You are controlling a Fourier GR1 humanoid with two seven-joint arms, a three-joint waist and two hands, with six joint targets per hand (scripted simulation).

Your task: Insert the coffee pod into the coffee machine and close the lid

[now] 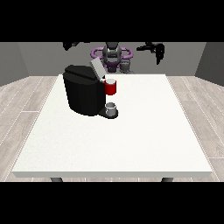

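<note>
Grey cup, judged light, rigid and slippery, is seen at the foot of the coffee machine [84,90], best pinched across its sides; finger states of both raised hands cannot be told.

Soft, even light falls from above, leaving the white desk [131,140] bright and free of glare. The black coffee machine [83,94] casts only a faint shadow, its dark body showing little detail.
</note>
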